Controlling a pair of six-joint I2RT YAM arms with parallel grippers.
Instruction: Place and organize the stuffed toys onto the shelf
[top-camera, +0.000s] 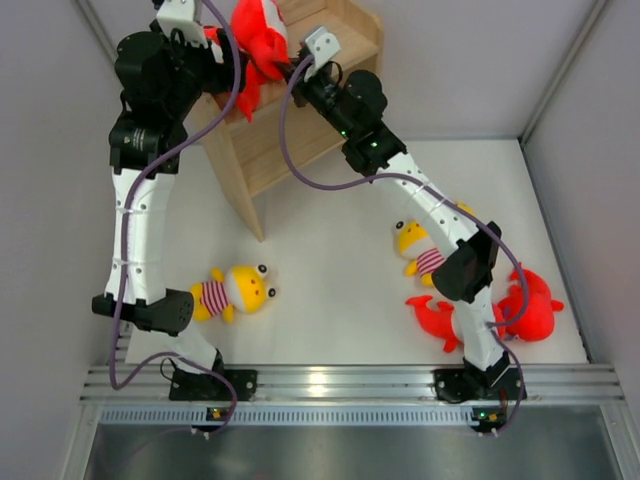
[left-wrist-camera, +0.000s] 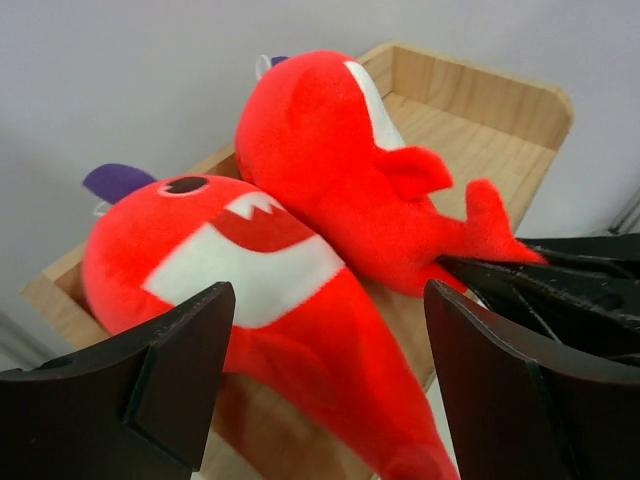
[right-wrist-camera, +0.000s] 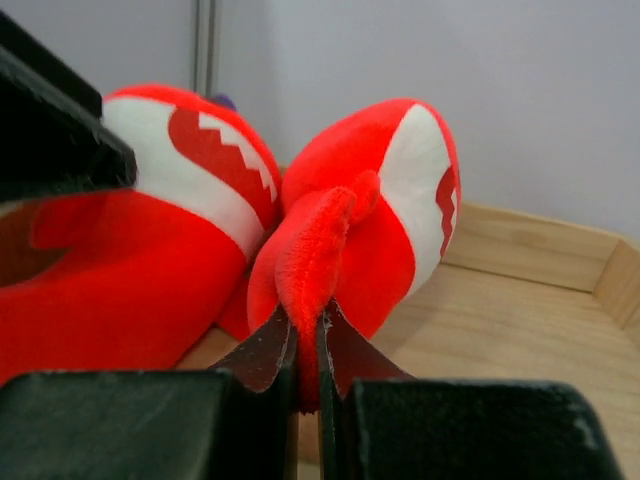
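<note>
We are working at the top tier of the shelf, in the upper middle of the overhead view, where two red sharks are lying pressed together. Our left gripper is standing wide apart, its fingers straddling the nearer shark without clamping it. Our right gripper is pinched tight on the tail fin of the farther shark, which is leaning against its neighbour.

We are judging the placing as only partly done. One yellow plush is lying on the table at lower left. Another yellow plush and more red sharks are waiting at lower right, partly hidden by the right arm.

The risks here are coming from soft toys propping each other up. If we are pulling the right arm back while the tail is clamped, we are dragging the farther shark, and likely the nearer one too, toward the shelf's edge. The nearer shark's tail end seems to be hanging past the wooden lip, so a left finger snagging its fur while we are lifting away could tip it off. Letting the tail go could also let the leaning shark roll.
</note>
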